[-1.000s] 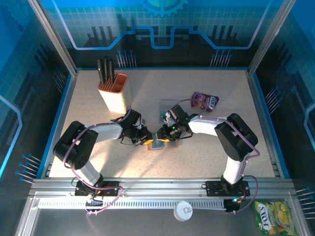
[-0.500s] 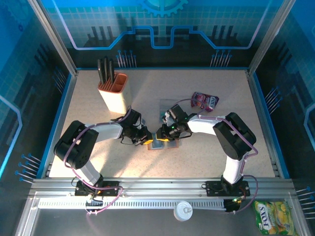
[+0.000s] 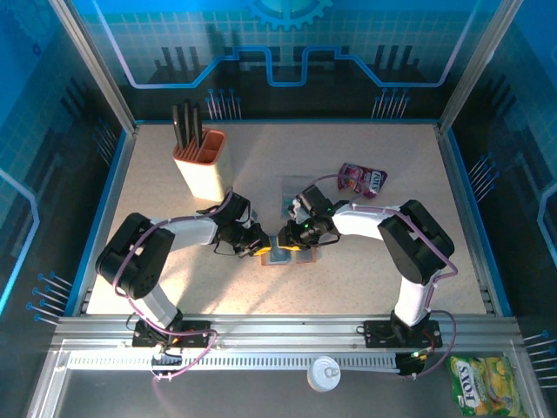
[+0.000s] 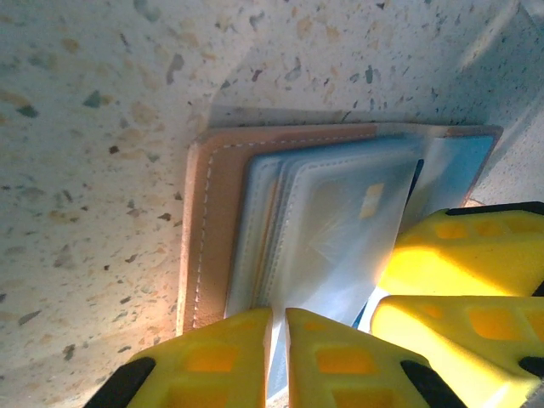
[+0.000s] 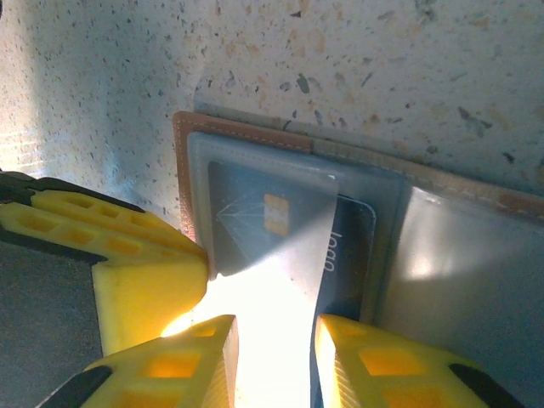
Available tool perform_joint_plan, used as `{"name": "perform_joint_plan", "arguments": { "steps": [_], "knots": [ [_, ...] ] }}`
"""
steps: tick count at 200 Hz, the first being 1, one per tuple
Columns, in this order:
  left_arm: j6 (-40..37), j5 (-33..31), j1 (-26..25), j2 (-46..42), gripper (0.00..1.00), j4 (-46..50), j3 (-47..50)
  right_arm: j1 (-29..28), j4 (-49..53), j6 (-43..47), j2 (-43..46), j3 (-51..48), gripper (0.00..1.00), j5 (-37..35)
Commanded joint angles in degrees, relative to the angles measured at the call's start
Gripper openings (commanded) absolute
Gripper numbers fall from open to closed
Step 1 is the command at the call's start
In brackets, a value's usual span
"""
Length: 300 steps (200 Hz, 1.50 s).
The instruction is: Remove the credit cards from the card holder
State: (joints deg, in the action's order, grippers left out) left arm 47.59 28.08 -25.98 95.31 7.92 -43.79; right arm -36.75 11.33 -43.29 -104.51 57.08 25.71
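The card holder [image 3: 280, 258] lies open on the table's middle, brown leather [image 4: 212, 229] with clear sleeves. Both grippers meet over it. My left gripper [image 3: 264, 249] comes from the left, and its yellow fingers [image 4: 279, 340] are slightly open at the edge of a clear sleeve. My right gripper [image 3: 290, 242] comes from the right. Its jaws [image 5: 274, 357] stand apart with a glare-lit sleeve flap between them. A dark blue credit card [image 5: 348, 246] with a gold chip sits inside the sleeve, beside the brown edge [image 5: 180, 170]. The same chip card [image 4: 340, 212] shows through the sleeve in the left wrist view.
An orange-and-cream knife block [image 3: 199, 164] stands at the back left. A purple pouch [image 3: 363, 178] lies at the back right, and a clear case [image 3: 294, 193] lies just behind the grippers. A can [image 3: 325, 373] and a yellow snack bag [image 3: 483, 383] sit beyond the near rail.
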Motion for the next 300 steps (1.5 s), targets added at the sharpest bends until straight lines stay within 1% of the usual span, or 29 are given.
{"name": "perform_joint_plan", "arguments": {
  "steps": [1,152,247,300],
  "knots": [
    [-1.49,-1.74,0.4,0.71,0.14,3.81,-0.92,-0.77,3.94,1.53,1.37,0.31,0.32,-1.96],
    [-0.75,-0.83,0.46,-1.22,0.15,4.56,-2.58,-0.38,6.29,3.96,1.89,1.0,0.33,-4.21],
    [-0.48,-0.79,0.36,-2.89,0.14,4.56,-2.69,-0.29,5.98,4.61,1.37,2.49,0.33,-3.49],
    [-0.07,0.34,0.14,-3.32,0.14,4.07,-2.79,-0.25,5.22,4.53,0.63,2.62,0.33,-3.07]
  ]
}}
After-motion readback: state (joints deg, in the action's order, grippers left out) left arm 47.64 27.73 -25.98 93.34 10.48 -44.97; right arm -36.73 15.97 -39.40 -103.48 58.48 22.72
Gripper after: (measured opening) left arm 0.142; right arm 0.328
